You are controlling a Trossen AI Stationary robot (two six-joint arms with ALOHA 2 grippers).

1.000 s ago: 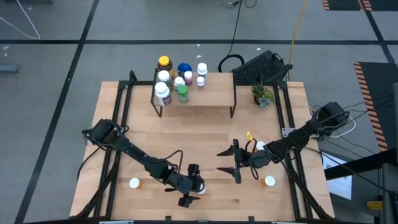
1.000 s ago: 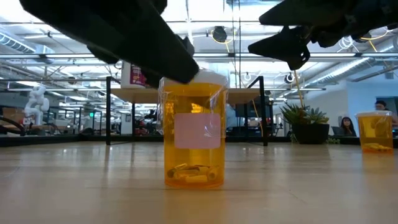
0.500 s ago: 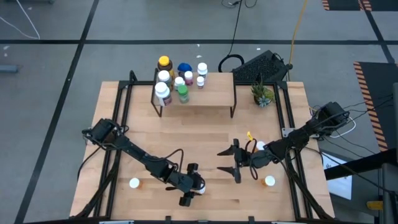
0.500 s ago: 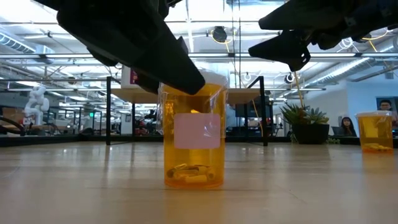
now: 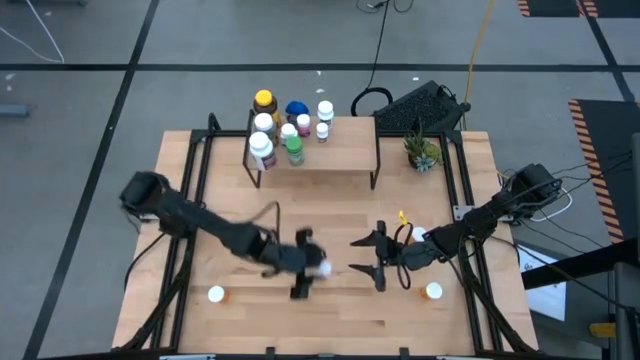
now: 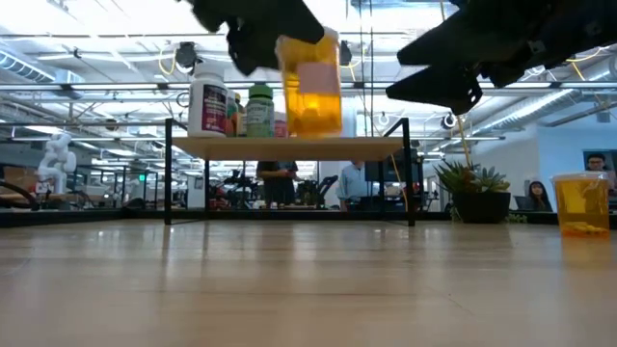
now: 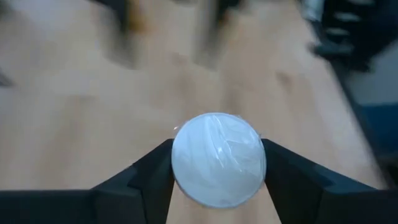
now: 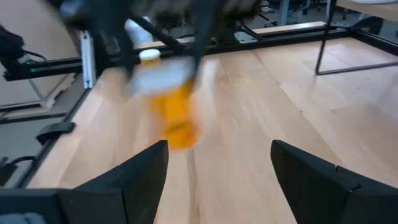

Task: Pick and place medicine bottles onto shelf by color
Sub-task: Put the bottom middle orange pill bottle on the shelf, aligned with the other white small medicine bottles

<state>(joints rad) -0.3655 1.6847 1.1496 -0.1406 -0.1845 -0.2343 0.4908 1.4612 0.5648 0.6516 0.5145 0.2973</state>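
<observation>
The left gripper [image 5: 310,268] is clamped on a white-capped orange translucent pill bottle [image 6: 310,85], held clear above the wooden table [image 5: 340,215] mid-way across. The right gripper [image 5: 368,258] hangs just beside it with fingers spread, holding nothing.

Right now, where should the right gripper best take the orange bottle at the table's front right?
By the white cap, from straight above. The bottle stands upright and alone, cap up, so the open right gripper can probably close across the round top without obstruction.
</observation>
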